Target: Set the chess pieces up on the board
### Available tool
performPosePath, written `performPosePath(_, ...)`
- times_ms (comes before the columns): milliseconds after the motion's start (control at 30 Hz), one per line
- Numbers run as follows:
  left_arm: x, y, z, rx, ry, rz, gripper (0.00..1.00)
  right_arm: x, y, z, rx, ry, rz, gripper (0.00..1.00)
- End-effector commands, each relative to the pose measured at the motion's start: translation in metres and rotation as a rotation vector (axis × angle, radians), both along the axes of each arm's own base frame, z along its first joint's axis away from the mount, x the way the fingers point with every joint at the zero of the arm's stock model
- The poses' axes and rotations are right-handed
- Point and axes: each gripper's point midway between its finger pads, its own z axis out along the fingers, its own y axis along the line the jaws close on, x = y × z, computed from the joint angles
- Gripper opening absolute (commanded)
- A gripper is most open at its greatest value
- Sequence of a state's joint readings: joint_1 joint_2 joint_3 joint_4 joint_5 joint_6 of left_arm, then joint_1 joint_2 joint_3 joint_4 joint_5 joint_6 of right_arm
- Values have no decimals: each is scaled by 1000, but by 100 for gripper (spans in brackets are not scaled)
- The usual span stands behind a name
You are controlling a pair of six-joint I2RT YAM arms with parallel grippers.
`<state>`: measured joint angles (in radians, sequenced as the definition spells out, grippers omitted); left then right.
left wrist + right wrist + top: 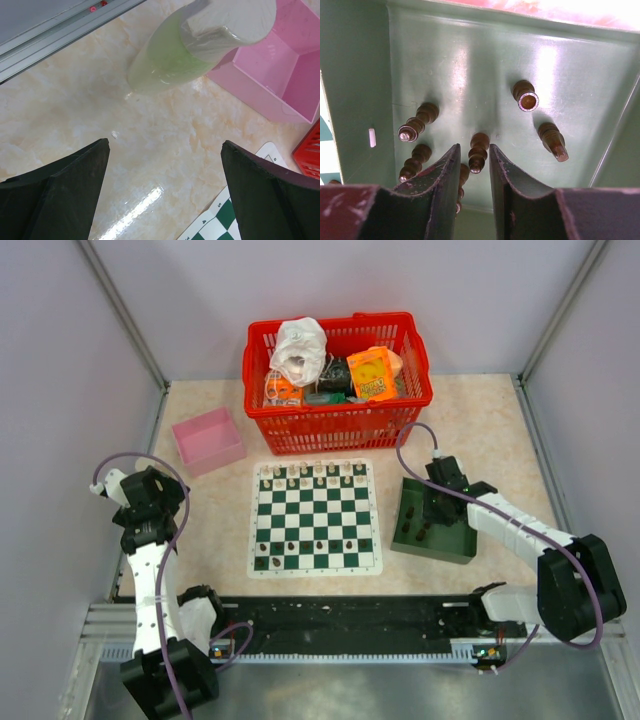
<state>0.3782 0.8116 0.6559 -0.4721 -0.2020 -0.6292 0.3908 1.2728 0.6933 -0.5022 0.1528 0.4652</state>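
My right gripper (474, 147) is down inside the dark green tray (470, 60), its jaws standing narrowly open on either side of a brown chess piece (479, 150) that lies on the tray floor, a thin gap on each side. Several more dark chess pieces (417, 121) lie around it, one partly hidden behind the left finger. The board (314, 570) lies mid-table; a few dark pieces (318, 543) stand on its near ranks. My left gripper (165, 145) hangs open over bare tabletop left of the board, holding nothing.
Cream chessmen (312, 476) line the board's far ranks. A pink box (208, 438) sits at the board's far left. Behind the board is a red basket (335, 380) full of items. A pale green cylinder with a white end (190, 45) looms close in the left wrist view.
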Motion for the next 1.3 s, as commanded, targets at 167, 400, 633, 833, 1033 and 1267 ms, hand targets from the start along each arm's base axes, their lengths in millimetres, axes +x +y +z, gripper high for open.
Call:
performPosePath(167, 6, 5, 13, 24, -43, 5, 99, -3, 3, -3, 4, 11, 9, 26)
performPosePath(400, 7, 5, 15, 24, -46, 4, 99, -5, -1, -1, -8, 10, -2, 37)
performPosePath(633, 8, 4, 14, 20, -48, 0, 99, -7, -2, -1, -7, 14, -8, 33)
performPosePath(833, 7, 4, 13, 20, -46, 1, 99, -7, -1, 0, -5, 14, -5, 29)
performPosePath(1033, 6, 5, 12, 24, -41, 5, 99, -6, 0, 3, 0, 8, -4, 17)
performPosePath(1267, 6, 4, 10, 19, -40, 4, 99, -6, -2, 10, -3, -5, -5, 15)
